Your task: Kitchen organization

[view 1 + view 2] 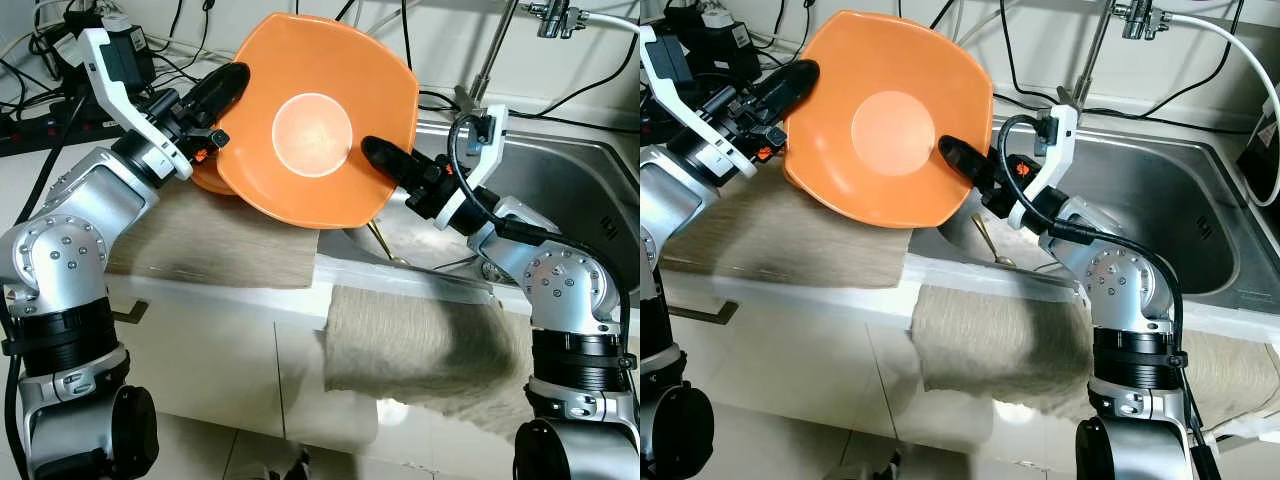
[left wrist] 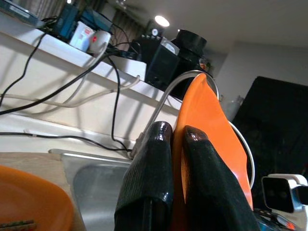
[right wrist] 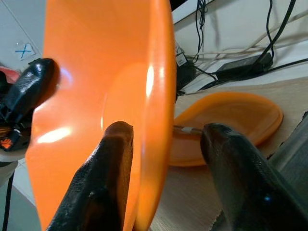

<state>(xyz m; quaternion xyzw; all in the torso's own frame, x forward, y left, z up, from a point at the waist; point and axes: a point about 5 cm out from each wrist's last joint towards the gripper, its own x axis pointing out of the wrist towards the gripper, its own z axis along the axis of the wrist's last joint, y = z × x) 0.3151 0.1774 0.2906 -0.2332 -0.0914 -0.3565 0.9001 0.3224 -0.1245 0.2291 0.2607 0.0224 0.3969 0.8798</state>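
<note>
Orange bowl (image 1: 315,120) is up in the air, tipped on edge with its hollow facing the camera, held between both arms over the near edge of the surface (image 1: 200,290) and the sink (image 1: 1160,200). Left pincer (image 2: 175,137) has its two black fingers pressed shut on the bowl's rim, one finger each side of the thin orange wall. Right pincer (image 3: 163,132) straddles the opposite rim, one finger inside the hollow, the other outside with a clear gap to the wall, so its jaws stand apart and are not clamped. Just beyond the left pincer, behind the bowl, a second orange dish (image 3: 231,122) lies flat on a beige cloth (image 1: 215,240). Below the right pincer a spoon (image 1: 985,240) lies in the steel sink. Another cloth (image 1: 420,345) hangs over the front of the surface beneath that pincer.
</note>
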